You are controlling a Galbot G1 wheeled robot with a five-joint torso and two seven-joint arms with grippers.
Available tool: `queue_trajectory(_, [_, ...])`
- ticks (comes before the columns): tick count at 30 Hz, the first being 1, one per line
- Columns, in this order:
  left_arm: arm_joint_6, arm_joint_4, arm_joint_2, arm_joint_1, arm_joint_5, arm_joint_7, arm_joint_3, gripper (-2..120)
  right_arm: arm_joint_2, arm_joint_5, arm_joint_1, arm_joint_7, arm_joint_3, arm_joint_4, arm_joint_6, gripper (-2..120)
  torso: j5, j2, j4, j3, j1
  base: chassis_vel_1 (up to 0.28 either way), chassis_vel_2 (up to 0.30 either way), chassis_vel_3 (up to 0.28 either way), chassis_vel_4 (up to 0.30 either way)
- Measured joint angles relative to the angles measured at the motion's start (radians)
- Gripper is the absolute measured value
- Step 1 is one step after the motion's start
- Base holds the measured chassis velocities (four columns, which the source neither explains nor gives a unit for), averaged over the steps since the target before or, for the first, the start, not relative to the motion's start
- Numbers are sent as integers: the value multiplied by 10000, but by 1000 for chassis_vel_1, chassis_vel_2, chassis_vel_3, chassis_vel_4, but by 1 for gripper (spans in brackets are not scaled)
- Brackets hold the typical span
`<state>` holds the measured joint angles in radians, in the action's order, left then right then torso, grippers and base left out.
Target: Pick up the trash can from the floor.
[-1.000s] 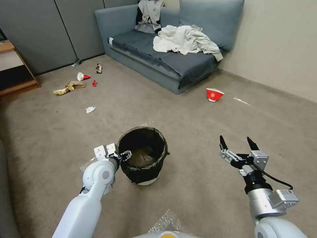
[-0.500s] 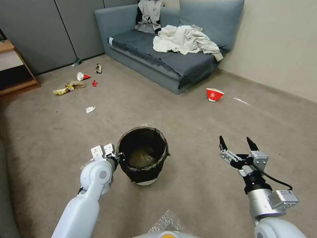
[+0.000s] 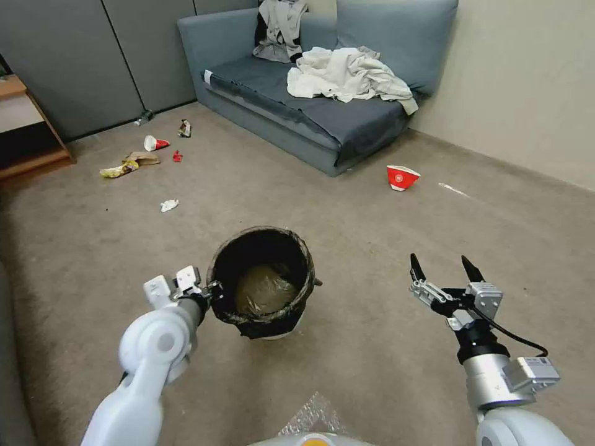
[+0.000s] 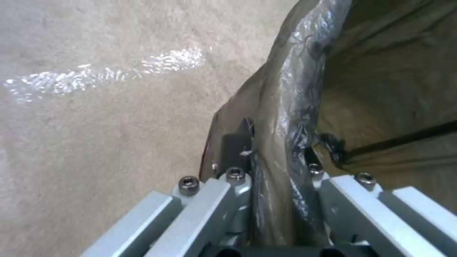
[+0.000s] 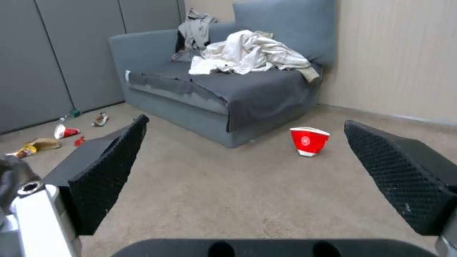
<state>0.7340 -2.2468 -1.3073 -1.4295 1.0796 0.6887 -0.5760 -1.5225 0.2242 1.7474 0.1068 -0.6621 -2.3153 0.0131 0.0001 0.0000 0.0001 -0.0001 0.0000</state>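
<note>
The trash can (image 3: 263, 282), a small white bin lined with a dark crinkly bag, hangs tilted just above the floor (image 3: 372, 235) at centre. My left gripper (image 3: 212, 291) is shut on its near-left rim; in the left wrist view the bagged rim of the trash can (image 4: 281, 117) runs between the two fingers (image 4: 235, 142), one outside and one inside the bin. My right gripper (image 3: 443, 267) hovers open to the right of the can, well apart from it, with nothing between its black fingertips (image 5: 109, 167).
A red-and-white paper bowl (image 3: 402, 177) lies on the carpet before the grey sofa (image 3: 322, 105), which is piled with clothes. Scattered litter (image 3: 139, 158) lies at far left near a wooden shelf (image 3: 28, 130). A clear plastic scrap (image 3: 313, 415) sits near my base.
My left arm has pulled back and up with the trash can; the can has risen, tilted and shifted slightly left. The right arm has barely moved.
</note>
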Motion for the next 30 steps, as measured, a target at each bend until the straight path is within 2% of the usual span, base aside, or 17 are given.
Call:
queue_trajectory(4, [0, -363, 1, -366, 1, 9, -107, 3, 36, 0, 0, 6, 14, -25, 0, 100, -1, 0, 0, 0, 0, 0, 0, 0, 0])
queue_trajectory(8, [-2, -1239, -199, -1256, -91, 5, -364, 3, 166, 57, -19, 13, 20, -74, 0, 100, -1, 0, -1, 0, 0, 0, 0, 0, 0])
queue_trajectory(13, [-5, -1636, -398, -1718, -337, -52, -494, 3, 227, 162, -49, 16, 19, -82, 4, 100, -1, 0, -1, 0, 0, 0, 0, 0, 0])
queue_trajectory(30, [-14, -1886, -565, -2094, -522, -141, -763, 3, 288, 206, -15, 26, 39, -128, 4, 100, -1, 0, -1, 1, 0, 0, 0, 0, 0])
